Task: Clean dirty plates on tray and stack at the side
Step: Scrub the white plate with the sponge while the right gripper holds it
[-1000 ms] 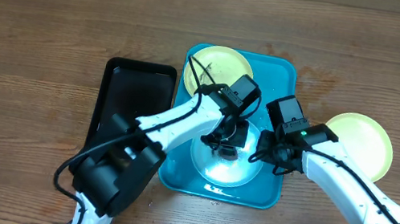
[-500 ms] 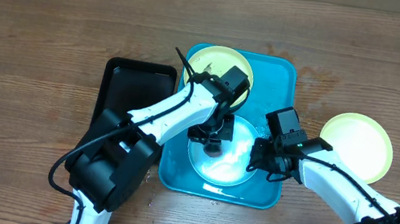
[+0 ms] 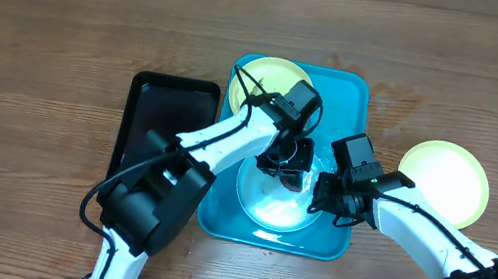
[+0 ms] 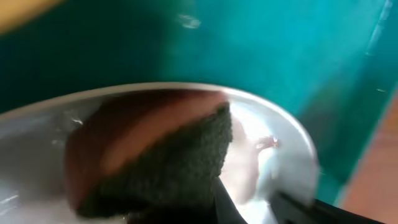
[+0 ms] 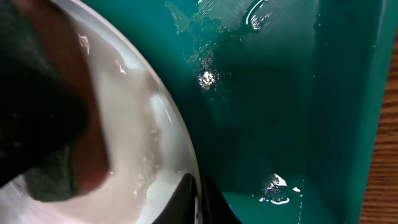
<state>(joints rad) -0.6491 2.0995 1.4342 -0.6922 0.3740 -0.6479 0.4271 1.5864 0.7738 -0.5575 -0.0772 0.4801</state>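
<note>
Here, the turquoise tray (image 3: 353, 96) sits mid-table, nearer the front edge, with the smaller black tray (image 3: 158, 109) just beside its left edge. A light-blue plate (image 3: 268, 209) lies in the front half of the turquoise tray, wet and shiny. A yellow-green plate (image 3: 265, 73) lies in the tray's back left corner, partly under the left arm.

The left gripper (image 3: 287, 166) is down over the back part of the light-blue plate and is closed around a sponge. In the left wrist view the sponge (image 4: 155, 155), brown with a dark scouring face, is held tilted close to the plate's rim.

The right gripper (image 3: 322, 198) is at the plate's right rim, near the right edge of the turquoise tray. In the right wrist view the rim (image 5: 143, 124) runs down between its jaws, which stand narrow, one on each side of it and pinching it. The sponge (image 5: 37, 112) shows dark at the left of that view, and water glints on the tray floor (image 5: 280, 93).

A second yellow-green plate (image 3: 445, 178) lies alone on the wooden table (image 3: 45, 24), toward its right edge and apart from the turquoise tray.
</note>
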